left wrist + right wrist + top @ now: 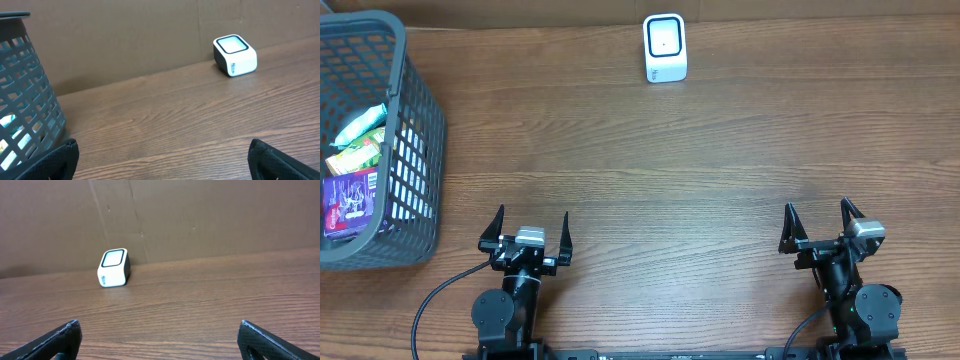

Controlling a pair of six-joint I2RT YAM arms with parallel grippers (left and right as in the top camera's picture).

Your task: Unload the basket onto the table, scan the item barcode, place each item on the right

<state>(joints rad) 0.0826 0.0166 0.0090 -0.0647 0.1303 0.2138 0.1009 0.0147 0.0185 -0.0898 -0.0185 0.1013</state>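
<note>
A white barcode scanner [665,47] with a pale, dark-rimmed window stands at the far middle of the wooden table; it also shows as the scanner [235,55] in the left wrist view and the scanner [114,268] in the right wrist view. The items lie in a grey mesh basket [415,170] at far left: a purple packet [350,200], a green packet [360,152] and a teal one [362,122]. No barcode shows. My left gripper [533,213] sits open and empty near the front edge, right of the basket. My right gripper [816,205] is open and empty at front right.
The basket wall [25,100] rises close on the left of the left gripper [162,142]. A brown cardboard wall [200,215] backs the table behind the scanner. Bare wood lies ahead of the right gripper [159,322].
</note>
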